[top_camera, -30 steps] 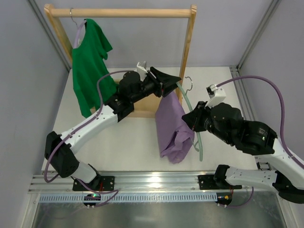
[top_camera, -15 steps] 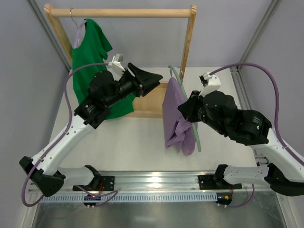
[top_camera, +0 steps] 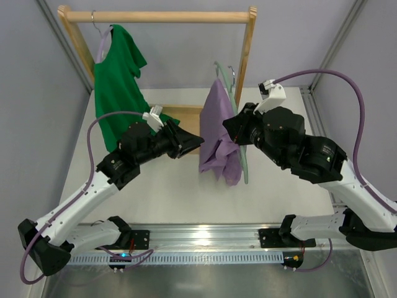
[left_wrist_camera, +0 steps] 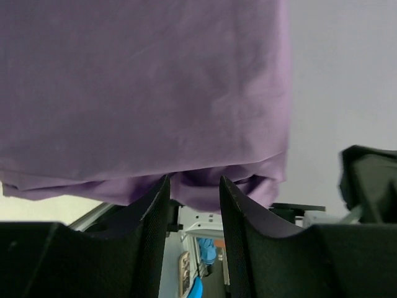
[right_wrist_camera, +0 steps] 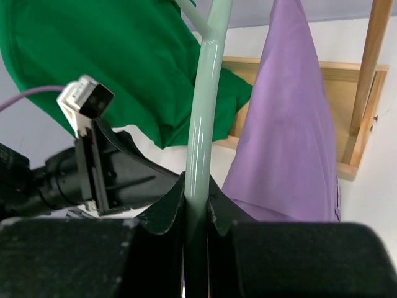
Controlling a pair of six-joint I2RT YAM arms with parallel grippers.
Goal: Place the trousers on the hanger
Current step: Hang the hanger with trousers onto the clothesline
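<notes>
Trousers (top_camera: 218, 133): 1 pair, hanging off 1 hanger (right_wrist_camera: 203, 124). R wrist cam alone shows my right gripper (right_wrist_camera: 196, 205) pinching it; left gripper (left_wrist_camera: 193, 211) slightly spread, empty.

The trousers (top_camera: 217, 124) hang mid-table like a curtain off the hanger (right_wrist_camera: 203, 112), and the right gripper (right_wrist_camera: 196, 200), clamped on that hanger, blocks the right side with its arm. The left gripper (left_wrist_camera: 193, 186), jaws apart, sits just beside the cloth. Behind, the rack's right post (top_camera: 246, 56) stands near the hanger's hook. The green T-shirt (top_camera: 118, 87) fills the left end of the rail (top_camera: 186, 17), with bare rail between shirt and post — and open table (top_camera: 167, 186) in front of the trousers.
</notes>
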